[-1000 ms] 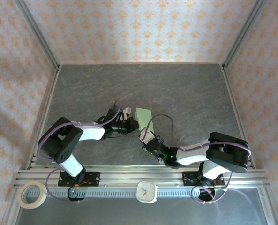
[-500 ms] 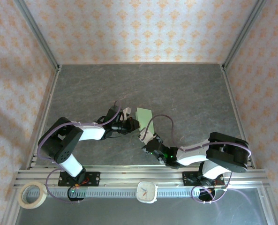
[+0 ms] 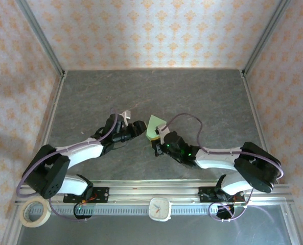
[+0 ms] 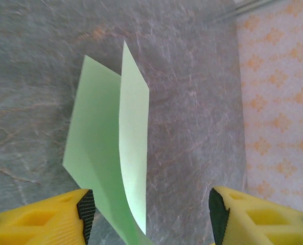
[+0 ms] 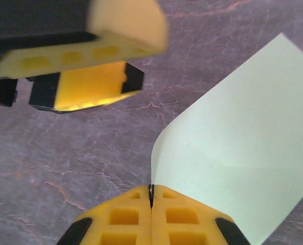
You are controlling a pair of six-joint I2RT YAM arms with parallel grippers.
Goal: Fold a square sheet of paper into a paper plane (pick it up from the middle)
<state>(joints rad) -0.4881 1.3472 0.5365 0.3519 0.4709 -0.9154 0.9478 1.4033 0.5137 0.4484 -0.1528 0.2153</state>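
Plainly the thin pale green square sheet of paper (image 3: 155, 124) hangs half folded from the right gripper, held up off the grey marbled table (image 3: 202, 97). The right gripper (image 5: 151, 201) is pinched tight on the sheet's edge, and the left gripper (image 4: 150, 212) has its jaws apart just short of the sheet. I'd close the left low by the crease and match the edges before pressing flat; I see no container here
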